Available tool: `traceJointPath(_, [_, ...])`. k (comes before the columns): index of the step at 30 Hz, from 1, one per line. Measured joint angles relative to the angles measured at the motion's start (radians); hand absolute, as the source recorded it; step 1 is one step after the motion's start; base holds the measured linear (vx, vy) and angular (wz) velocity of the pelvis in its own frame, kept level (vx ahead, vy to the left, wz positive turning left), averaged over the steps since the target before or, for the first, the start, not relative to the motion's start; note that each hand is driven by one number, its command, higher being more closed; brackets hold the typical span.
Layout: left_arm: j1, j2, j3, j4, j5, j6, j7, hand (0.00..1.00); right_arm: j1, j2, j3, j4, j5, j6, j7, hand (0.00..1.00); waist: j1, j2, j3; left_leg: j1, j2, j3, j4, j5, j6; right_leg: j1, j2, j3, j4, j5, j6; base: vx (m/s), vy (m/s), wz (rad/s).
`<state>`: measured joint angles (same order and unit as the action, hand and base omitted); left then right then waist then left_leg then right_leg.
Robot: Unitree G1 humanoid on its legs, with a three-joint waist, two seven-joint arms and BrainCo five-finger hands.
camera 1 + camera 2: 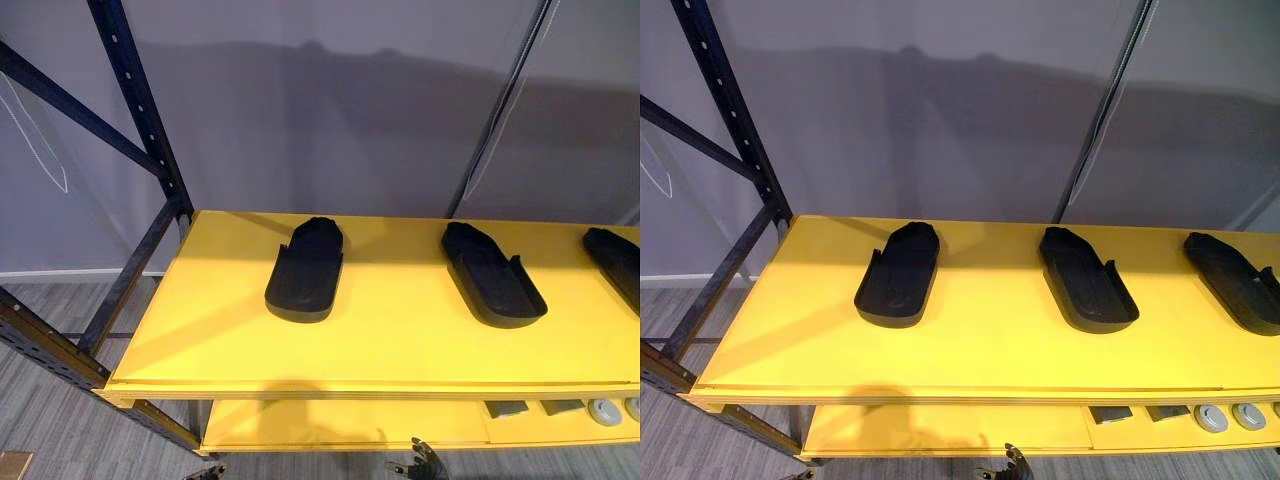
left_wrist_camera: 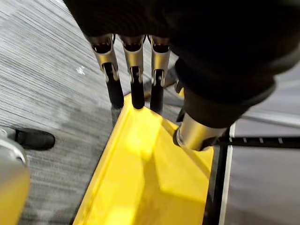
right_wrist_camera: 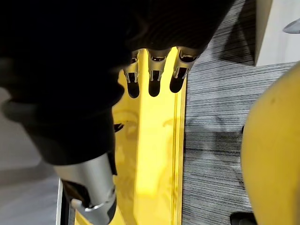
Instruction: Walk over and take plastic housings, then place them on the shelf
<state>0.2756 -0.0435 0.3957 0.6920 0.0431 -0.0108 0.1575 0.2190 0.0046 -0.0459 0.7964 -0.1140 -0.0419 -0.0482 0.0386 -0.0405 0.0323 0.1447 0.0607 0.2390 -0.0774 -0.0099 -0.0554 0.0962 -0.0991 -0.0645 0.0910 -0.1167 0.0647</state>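
on the yellow shelf [image 1: 400, 340] plastic housings [image 1: 305, 268] lie pointing away, above left hand [image 2: 160, 58] and right hand [image 3: 154, 75], fingers [image 2: 111, 70] straight, empty.

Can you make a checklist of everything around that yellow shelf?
Surface: yellow shelf, top board flat.
Job's things: three black housings lie apart on top: left housing, middle housing, right housing.
Clutter: grey blocks and round parts on the lower board.
Hands: left hand and right hand open, holding nothing.
Cables: thin white cords hanging against the wall.
Surroundings: grey wall, dark rack posts, striped grey floor.
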Motion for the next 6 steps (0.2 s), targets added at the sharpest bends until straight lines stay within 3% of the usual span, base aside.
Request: traceJointPath(6, [-0.007,0.002,-0.032,0.037,-0.001,-0.008,-0.011,0.0,-0.021,-0.007,-0.033,0.019,0.008,0.0,-0.01,0.0,-0.001,0.018,0.014,0.013,-0.001,0.006,-0.008,0.0,0.0,0.0,0.001,0.006,-0.004,0.0,0.0,-0.03,-0.007,-0.02])
